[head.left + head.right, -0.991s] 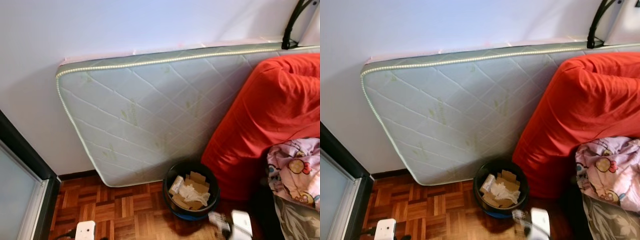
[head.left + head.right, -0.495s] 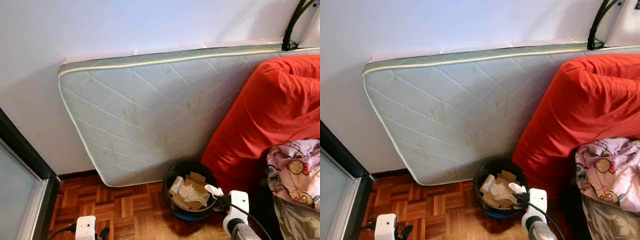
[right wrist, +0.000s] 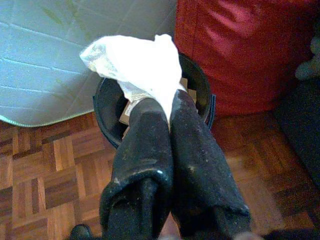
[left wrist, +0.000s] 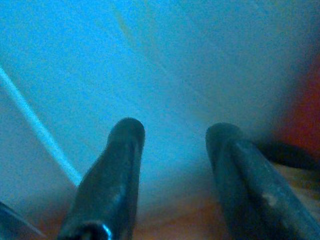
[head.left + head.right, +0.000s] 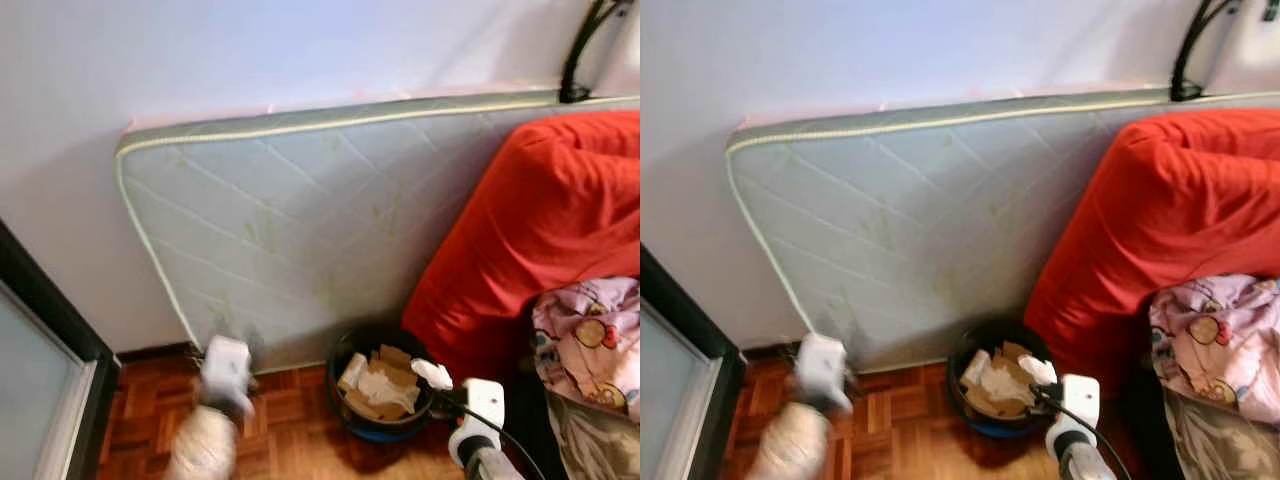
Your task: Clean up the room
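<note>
Crumpled white tissue [image 3: 135,60] is sitting pinched between the right gripper's [image 3: 167,107] closed fingers, just over the right rim of the black bin [image 5: 352,345]. Left gripper [image 4: 172,132], blurred, is hovering left of the bin, fingers spread, gripping nothing. Mattress [image 5: 300,210] is leaning behind the bin; red cushion [image 5: 540,220] is sitting right of it.

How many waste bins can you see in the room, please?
1. The black bin stands on the parquet floor before the mattress, beside the red cushion. The right gripper holds crumpled paper over it.

Soft daylight, perhaps slight motion blur
</note>
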You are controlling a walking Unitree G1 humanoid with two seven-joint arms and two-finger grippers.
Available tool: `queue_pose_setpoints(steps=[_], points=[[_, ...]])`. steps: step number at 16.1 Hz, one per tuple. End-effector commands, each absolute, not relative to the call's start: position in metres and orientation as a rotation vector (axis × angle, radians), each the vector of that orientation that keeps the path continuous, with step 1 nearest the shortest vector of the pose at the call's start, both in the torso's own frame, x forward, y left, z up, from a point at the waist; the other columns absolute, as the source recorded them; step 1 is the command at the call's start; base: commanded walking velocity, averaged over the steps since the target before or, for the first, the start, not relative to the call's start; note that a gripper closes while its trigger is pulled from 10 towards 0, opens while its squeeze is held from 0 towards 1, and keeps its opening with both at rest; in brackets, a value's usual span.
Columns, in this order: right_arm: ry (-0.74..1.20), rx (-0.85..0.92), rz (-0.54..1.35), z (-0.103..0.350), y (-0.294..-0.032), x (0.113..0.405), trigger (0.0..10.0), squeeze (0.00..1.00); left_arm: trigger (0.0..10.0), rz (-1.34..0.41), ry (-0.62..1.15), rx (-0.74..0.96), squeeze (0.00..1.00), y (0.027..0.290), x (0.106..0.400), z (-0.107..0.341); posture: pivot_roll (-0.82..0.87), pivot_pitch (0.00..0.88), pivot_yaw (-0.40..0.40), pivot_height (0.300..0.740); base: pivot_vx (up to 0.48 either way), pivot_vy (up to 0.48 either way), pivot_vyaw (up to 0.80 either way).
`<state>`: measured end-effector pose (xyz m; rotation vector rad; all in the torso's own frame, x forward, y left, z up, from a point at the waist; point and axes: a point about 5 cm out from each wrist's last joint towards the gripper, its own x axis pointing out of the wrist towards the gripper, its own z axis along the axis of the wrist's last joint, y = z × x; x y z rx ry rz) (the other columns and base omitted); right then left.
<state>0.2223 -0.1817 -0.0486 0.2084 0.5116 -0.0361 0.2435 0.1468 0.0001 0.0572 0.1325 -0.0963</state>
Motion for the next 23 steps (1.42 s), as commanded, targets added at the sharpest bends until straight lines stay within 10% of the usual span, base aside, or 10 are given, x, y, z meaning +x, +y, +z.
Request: queue_pose_setpoints(steps=[1,23], points=[[0.46,0.208,-0.039,-0.042,-0.183,0.227,10.0,0.0,10.0,-0.06,0.098,0.078,0.0,0.171,0.253,0.018,0.02,0.0,-0.013,0.74,0.0,0.0,0.0],[0.192,0.139,0.047,0.002,-0.18,0.256,10.0,0.0,10.0,-0.141,0.067,0.046,0.0,0.177,0.246,0.047,0.03,0.026,-0.032,0.74,0.0,0.0,0.0]])
